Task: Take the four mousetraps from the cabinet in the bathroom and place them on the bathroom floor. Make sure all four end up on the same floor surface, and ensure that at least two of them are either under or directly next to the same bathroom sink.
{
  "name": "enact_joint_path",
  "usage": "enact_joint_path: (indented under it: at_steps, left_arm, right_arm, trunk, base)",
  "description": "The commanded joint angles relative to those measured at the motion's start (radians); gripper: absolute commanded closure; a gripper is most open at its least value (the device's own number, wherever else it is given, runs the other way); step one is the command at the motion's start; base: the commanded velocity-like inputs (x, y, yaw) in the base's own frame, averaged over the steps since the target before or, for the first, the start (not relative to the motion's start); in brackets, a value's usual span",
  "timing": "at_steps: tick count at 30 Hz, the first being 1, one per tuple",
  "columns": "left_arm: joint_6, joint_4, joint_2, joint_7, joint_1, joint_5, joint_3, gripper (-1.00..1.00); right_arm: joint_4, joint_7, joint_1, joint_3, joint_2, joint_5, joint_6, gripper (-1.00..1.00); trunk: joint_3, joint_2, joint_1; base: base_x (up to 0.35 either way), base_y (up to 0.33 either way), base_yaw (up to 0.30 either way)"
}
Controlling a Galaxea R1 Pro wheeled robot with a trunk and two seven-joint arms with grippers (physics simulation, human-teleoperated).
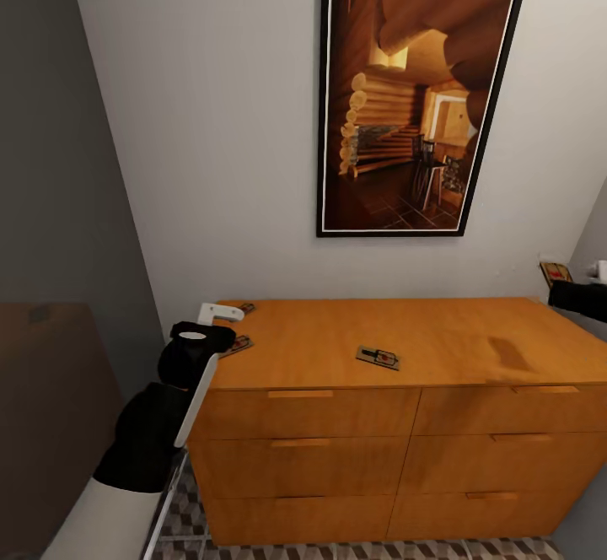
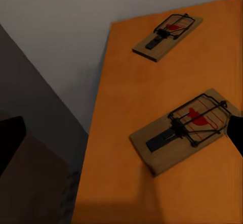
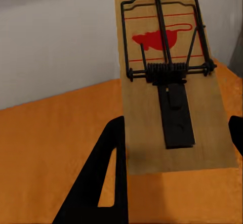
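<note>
The low orange-brown cabinet (image 1: 337, 425) stands against the wall. One mousetrap (image 1: 378, 358) lies flat mid-top. Two more sit at the top's left end: a near one (image 1: 239, 345) (image 2: 182, 130) and a far one (image 1: 246, 308) (image 2: 167, 37). My left gripper (image 1: 223, 324) (image 2: 124, 133) hovers open over that end, its dark fingers (image 2: 234, 133) wide on either side of the near trap and apart from it. Above the cabinet's right end, my right gripper (image 1: 582, 294) (image 3: 174, 148) is shut on another mousetrap (image 1: 555, 272) (image 3: 169, 82), lifted off the top. Cube-patterned bathroom floor (image 1: 337, 551) shows below. The sink is out of view.
A large framed picture (image 1: 417, 96) hangs on the white wall above the cabinet. A grey wall (image 1: 59, 164) and a dark brown surface (image 1: 51, 391) close in on the left. The small white thing at the right edge is part of my right gripper.
</note>
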Motion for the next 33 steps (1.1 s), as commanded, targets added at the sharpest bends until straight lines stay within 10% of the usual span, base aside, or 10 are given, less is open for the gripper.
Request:
enact_joint_path:
  at_steps: [1,8,16,21,27,33]
  left_arm:
    - [0.005,-0.002,0.002,-0.011,-0.001,0.0,0.001,-1.0]
    - [0.003,-0.009,0.043,-0.049,-0.001,0.0,0.004,-1.0]
    - [0.002,-0.004,0.218,-0.328,-0.041,-0.002,0.008,-1.0]
    - [0.003,-0.003,0.283,-0.435,-0.059,-0.006,0.011,-1.0]
    - [0.004,-0.002,0.296,-0.499,-0.086,-0.003,0.01,-1.0]
    - [0.003,0.004,0.292,-0.71,-0.124,-0.008,0.009,-1.0]
  right_arm:
    - [-0.001,0.001,-0.001,-0.007,-0.004,0.041,0.005,1.0]
    - [-0.003,0.0,0.014,-0.016,0.005,0.117,0.005,1.0]
    - [-0.004,0.001,0.02,-0.017,0.024,0.142,0.005,1.0]
    - [-0.006,0.001,0.02,-0.017,0.023,0.142,0.005,1.0]
    - [-0.014,0.002,0.02,-0.016,0.023,0.14,0.005,1.0]
    - [-0.039,0.003,0.02,-0.014,0.023,0.139,0.005,1.0]
  trunk:
    - [-0.001,-0.001,0.0]
    - [-0.001,-0.001,0.0]
    - [-0.001,-0.001,0.0]
    - [-0.001,-0.001,0.0]
    - [-0.001,-0.001,0.0]
    - [-0.001,-0.001,0.0]
  base:
    - [0.0,0.0,0.0]
    - [0.0,0.0,0.0]
    - [0.0,0.0,0.0]
    - [0.0,0.0,0.0]
    - [0.0,0.0,0.0]
    - [0.0,0.0,0.0]
